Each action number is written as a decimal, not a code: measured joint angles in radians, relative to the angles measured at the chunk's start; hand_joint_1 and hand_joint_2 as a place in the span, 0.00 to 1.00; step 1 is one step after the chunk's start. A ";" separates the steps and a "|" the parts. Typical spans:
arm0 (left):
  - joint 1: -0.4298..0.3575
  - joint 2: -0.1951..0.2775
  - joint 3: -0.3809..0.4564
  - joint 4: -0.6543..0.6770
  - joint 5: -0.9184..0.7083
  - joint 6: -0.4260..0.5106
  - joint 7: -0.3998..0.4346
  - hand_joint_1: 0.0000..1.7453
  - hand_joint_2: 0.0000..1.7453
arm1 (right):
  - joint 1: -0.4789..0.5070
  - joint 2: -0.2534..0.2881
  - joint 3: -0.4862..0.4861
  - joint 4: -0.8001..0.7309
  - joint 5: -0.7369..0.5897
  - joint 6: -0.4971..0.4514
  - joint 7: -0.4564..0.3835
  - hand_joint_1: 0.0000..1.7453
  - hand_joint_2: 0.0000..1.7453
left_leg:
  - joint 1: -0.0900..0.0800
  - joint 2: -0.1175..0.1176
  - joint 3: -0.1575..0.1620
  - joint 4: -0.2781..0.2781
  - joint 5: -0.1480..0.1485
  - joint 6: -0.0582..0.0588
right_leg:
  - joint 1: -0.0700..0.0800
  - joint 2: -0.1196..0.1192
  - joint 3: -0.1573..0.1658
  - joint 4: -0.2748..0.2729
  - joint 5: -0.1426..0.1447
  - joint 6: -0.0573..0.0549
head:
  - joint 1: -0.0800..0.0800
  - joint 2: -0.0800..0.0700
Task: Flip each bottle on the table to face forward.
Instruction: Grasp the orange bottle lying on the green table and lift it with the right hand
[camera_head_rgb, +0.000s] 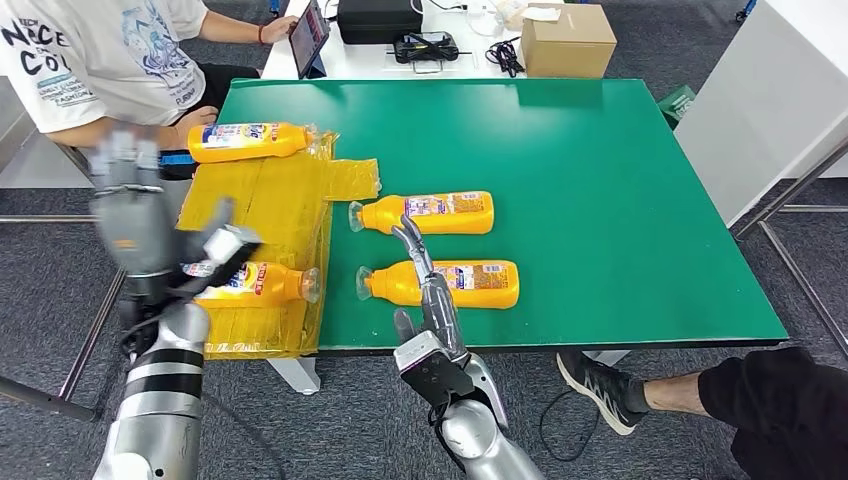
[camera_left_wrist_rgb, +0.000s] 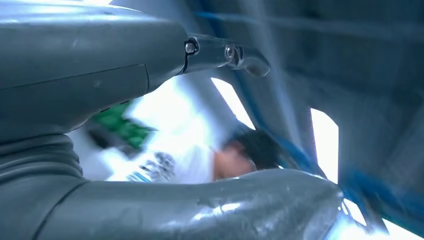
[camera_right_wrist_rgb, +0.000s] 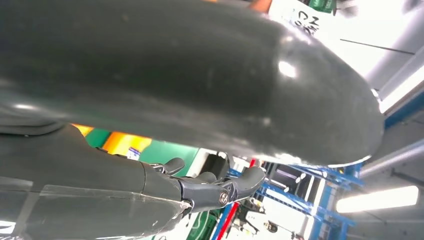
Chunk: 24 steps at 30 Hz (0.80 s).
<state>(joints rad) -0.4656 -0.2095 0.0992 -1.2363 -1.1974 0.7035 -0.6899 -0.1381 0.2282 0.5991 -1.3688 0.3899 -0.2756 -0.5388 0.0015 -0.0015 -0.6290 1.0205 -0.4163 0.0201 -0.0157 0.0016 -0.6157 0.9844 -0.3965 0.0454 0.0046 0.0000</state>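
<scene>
Robot lab: green test table (camera_head_rgb: 600, 200), blue racking (camera_right_wrist_rgb: 320, 200)

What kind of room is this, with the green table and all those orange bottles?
Probably a lab or workshop set up for robot trials. A green table holds orange bottles laid out as test pieces, a person sits beside it with a tablet, and a cardboard box and cables lie behind.

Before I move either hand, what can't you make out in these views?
- Left hand: motion-blurred in the head view, so its finger pose is unclear.
- Near-left bottle: left arm covers its base end and much of its label, head view.
- Left wrist view: blurred, table barely visible.
- Right hand: overlaps the near-right bottle; no contact.
- Label text on all bottles: too small.
</scene>
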 joint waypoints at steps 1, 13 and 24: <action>0.004 -0.012 0.012 -0.027 0.051 0.000 -0.002 0.00 0.00 | 0.001 0.000 0.000 0.003 0.005 -0.005 0.002 0.00 0.00 | 0.000 -0.002 0.000 0.000 0.000 0.000 | 0.000 -0.001 0.000 0.000 0.000 0.000 | 0.000 0.000; 0.043 -0.041 -0.040 0.053 0.718 -0.229 0.042 0.00 1.00 | 0.010 -0.048 -0.025 -0.006 0.151 -0.083 0.092 0.00 1.00 | 0.000 -0.004 0.000 0.000 0.001 0.000 | 0.001 -0.005 0.002 0.000 0.000 0.000 | 0.000 0.000; 0.172 -0.023 -0.117 0.151 0.842 -0.435 0.065 0.00 1.00 | -0.036 -0.191 -0.202 -0.019 0.312 -0.030 0.262 0.00 1.00 | -0.001 -0.004 -0.001 0.000 0.000 0.001 | -0.001 -0.004 0.001 -0.001 0.000 0.001 | 0.000 0.000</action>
<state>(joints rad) -0.2940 -0.2327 -0.0181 -1.0855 -0.3551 0.2683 -0.6252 -0.1738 0.0370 0.3970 -1.3882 0.7016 -0.3051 -0.2772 0.0009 -0.0051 -0.6301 1.0207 -0.4160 0.0209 -0.0162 -0.0028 -0.6142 0.9834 -0.3965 0.0460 0.0046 0.0000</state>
